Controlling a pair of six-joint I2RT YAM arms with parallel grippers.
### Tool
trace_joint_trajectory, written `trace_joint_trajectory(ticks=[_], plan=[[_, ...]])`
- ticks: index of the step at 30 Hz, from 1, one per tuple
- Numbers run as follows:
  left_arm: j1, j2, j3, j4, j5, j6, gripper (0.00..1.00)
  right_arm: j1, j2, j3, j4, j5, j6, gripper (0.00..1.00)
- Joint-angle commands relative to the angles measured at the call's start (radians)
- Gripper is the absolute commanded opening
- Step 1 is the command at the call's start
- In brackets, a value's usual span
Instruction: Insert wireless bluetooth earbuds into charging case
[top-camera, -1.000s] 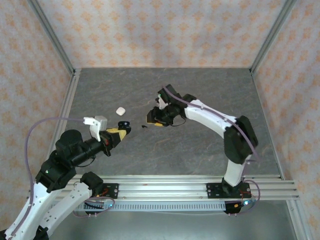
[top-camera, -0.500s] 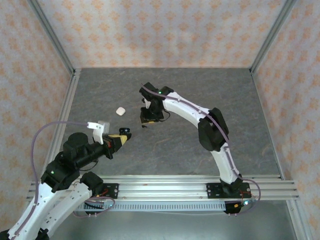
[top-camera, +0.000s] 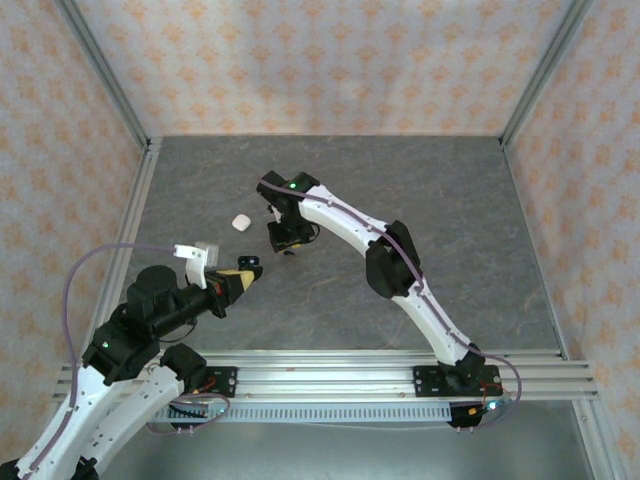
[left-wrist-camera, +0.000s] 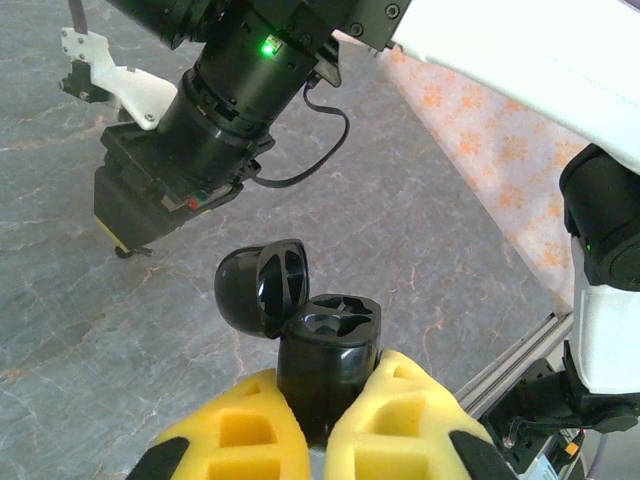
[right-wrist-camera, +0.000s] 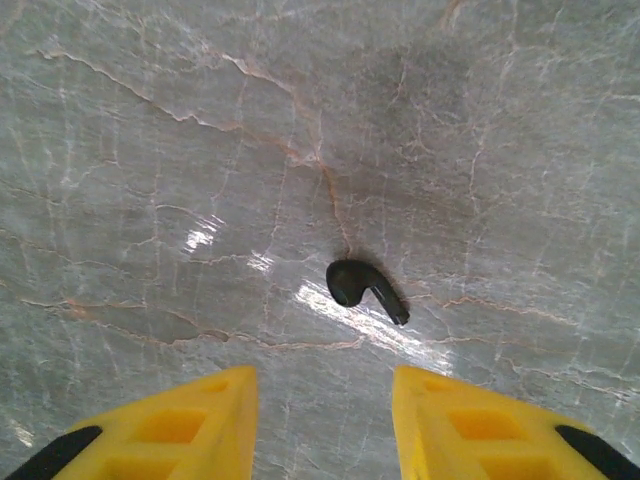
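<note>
Swung further left, the right arm reaches across the table (top-camera: 450, 200); right claw (right-wrist-camera: 320, 395) hangs apart right over a black earbud (right-wrist-camera: 362, 288), left claw (left-wrist-camera: 315, 425) clamped on the open charging case (left-wrist-camera: 330, 345).

Left hand (left-wrist-camera: 318, 405) clamped tight; right arm (top-camera: 345, 222) reaches forward-left, right hand (right-wrist-camera: 322, 405) fingers spread, pointing down

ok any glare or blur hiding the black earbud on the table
right wrist view: black earbud sharp, bright glare streaks on the table just beside it; left wrist view: open black case crisp and evenly lit; top external view: even light, no strong glare
</note>
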Motion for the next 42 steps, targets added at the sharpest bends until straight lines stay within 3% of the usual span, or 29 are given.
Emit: trace_joint_trajectory(ticks=[1, 17, 42], plan=[[0.006, -0.007, -0.001, -0.006, -0.023, -0.008, 0.00, -0.001, 0.026, 0.012, -0.012, 0.003, 0.026, 0.40], [0.007, -0.087, -0.011, -0.073, -0.074, -0.033, 0.00, -0.044, 0.004, -0.086, 0.084, -0.055, 0.114, 0.55], [0.007, -0.092, -0.021, -0.075, -0.068, -0.043, 0.00, -0.020, -0.118, -0.377, 0.322, -0.258, 0.280, 0.51]])
